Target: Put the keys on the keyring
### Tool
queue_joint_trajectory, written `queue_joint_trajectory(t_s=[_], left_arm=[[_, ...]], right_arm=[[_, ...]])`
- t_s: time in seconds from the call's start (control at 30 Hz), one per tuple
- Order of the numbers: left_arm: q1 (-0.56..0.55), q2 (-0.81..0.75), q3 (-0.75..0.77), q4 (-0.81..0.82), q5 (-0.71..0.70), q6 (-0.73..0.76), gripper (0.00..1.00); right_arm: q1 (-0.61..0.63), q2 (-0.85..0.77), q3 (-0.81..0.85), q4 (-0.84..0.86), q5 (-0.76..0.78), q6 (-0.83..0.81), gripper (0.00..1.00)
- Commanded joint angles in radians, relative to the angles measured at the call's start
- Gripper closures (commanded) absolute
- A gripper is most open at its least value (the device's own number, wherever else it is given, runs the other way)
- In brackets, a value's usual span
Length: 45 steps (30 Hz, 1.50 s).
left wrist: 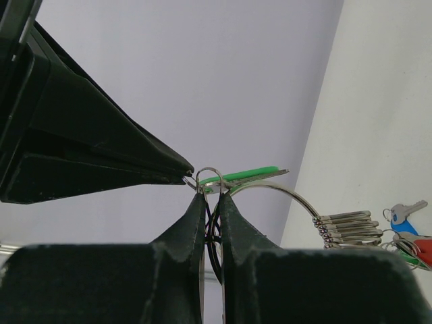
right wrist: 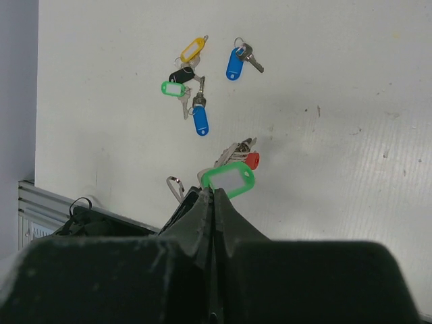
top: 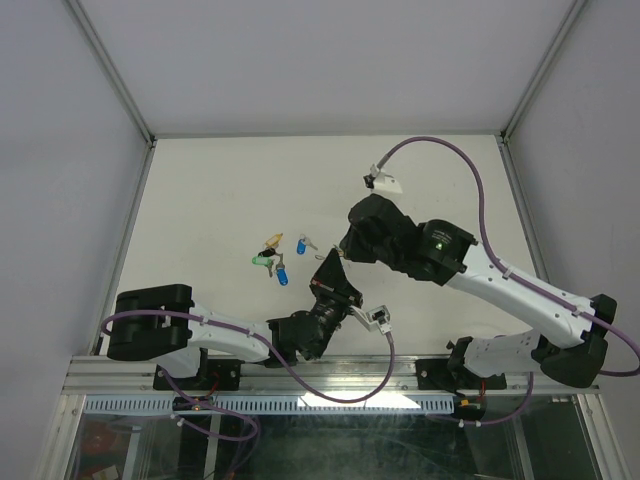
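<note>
The left claw (left wrist: 210,200), reaching in from the near left, is held above the middle of the desk (top: 215,185). Its fingers are pressed together on the thin wire of the keyring (left wrist: 294,196). The ring curves off to the right in the left wrist view, with a bunch of small silver loops (left wrist: 345,227) threaded on it. The right claw (right wrist: 210,196) comes in from the right and meets the left claw tip to tip. Its fingers are closed, pinching the end of the green-tagged key (right wrist: 229,179), which sticks out just past its tips beside the ring. A red tag (right wrist: 252,160) and some silver key blades hang just beyond the green one. The loose keys (right wrist: 200,120), with yellow, black, green and blue tags, lie in a cluster on the desk, left of and slightly beyond the claws.
</note>
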Motion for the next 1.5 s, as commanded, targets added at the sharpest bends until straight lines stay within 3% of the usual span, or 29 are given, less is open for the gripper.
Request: queue_joint_trajectory(t_s=[0.0, 0.53, 1.47], left_arm=[[0.002, -0.045, 0.035, 0.035, -0.003, -0.015, 1.0], [0.002, -0.043, 0.036, 0.021, -0.003, -0.024, 1.0], [0.005, -0.043, 0.038, 0.027, -0.006, -0.023, 1.0]], right_arm=[[0.007, 0.001, 0.036, 0.025, 0.023, 0.022, 1.0], [0.008, 0.007, 0.051, 0.001, -0.033, 0.022, 1.0], [0.02, 0.019, 0.069, -0.121, 0.002, 0.061, 1.0]])
